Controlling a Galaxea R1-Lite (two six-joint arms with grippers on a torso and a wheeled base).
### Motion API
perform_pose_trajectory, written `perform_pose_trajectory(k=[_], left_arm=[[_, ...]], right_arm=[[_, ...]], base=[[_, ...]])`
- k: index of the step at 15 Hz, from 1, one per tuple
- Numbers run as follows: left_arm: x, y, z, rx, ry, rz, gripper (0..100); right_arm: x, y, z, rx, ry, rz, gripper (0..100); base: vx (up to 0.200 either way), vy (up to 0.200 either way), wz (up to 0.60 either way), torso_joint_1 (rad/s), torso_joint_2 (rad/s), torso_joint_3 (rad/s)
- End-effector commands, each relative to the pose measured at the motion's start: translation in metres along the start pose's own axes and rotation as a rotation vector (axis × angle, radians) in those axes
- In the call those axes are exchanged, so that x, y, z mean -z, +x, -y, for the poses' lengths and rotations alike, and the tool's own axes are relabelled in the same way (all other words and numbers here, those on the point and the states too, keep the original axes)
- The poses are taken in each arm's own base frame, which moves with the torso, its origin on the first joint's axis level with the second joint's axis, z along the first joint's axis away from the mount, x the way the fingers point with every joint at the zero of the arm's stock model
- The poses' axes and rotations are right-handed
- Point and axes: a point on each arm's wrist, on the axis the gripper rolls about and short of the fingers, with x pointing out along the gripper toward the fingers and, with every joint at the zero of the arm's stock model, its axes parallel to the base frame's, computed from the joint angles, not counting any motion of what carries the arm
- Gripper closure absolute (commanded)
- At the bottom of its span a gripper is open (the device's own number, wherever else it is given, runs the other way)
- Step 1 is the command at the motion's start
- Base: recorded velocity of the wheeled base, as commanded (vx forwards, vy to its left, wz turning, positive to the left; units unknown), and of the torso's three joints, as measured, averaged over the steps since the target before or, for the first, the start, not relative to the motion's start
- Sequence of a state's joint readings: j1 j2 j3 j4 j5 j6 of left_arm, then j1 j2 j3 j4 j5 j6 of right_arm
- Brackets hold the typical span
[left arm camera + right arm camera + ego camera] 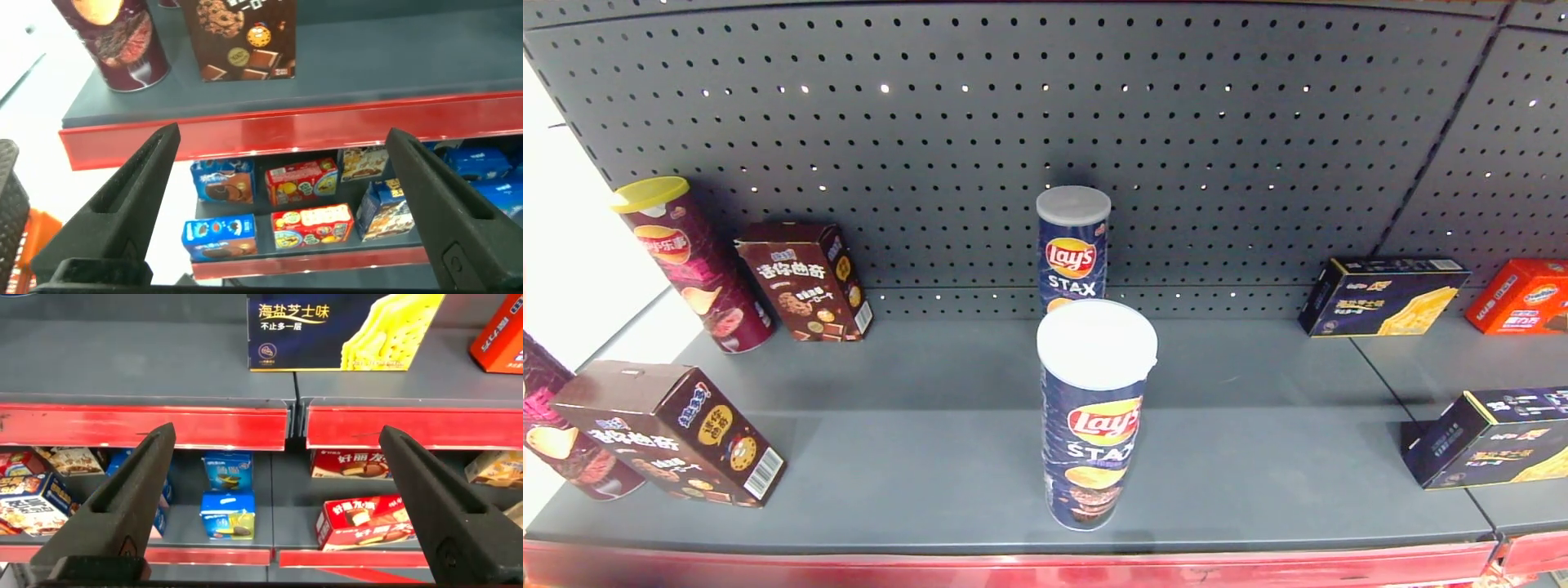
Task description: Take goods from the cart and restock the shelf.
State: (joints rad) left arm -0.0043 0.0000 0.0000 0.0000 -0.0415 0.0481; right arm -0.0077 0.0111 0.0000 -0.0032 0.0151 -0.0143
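Two dark blue chip cans stand upright on the grey shelf (pixel 1258 441): one near the front edge (pixel 1094 416), one behind it by the pegboard (pixel 1072 249). My left gripper (pixel 278 212) is open with nothing between its fingers, in front of and below the shelf's red edge (pixel 327 122), near a maroon can (pixel 122 41) and a brown cookie box (pixel 241 37). My right gripper (pixel 282 510) is open and empty too, below the red edge (pixel 163 425), facing a dark blue cracker box (pixel 339 331).
On the shelf's left stand a maroon can with a yellow lid (pixel 690 261) and two brown cookie boxes (pixel 805 282) (pixel 674 433). Dark cracker boxes (pixel 1380 296) (pixel 1486 437) and an orange box (pixel 1523 296) lie on the right. Lower shelves hold several small boxes (pixel 310 220) (pixel 229 514).
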Motion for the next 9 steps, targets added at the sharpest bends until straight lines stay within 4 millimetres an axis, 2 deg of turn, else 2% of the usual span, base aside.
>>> perform_pose_trajectory(k=[1, 9], left_arm=[[0.0, 0.0, 0.0, 0.002, -0.005, 0.0, 0], [0.0, 0.0, 0.0009, 0.04, -0.008, 0.002, 0]], right_arm=[[0.0, 0.0001, 0.0, 0.0, -0.001, -0.001, 0], [-0.0002, 0.0002, 0.0, 0.0, 0.0, -0.001, 0]], base=[[0.0, 0.0, 0.0, 0.0, 0.0, 0.0], [0.0, 0.0, 0.0, 0.0, 0.0, 0.0]])
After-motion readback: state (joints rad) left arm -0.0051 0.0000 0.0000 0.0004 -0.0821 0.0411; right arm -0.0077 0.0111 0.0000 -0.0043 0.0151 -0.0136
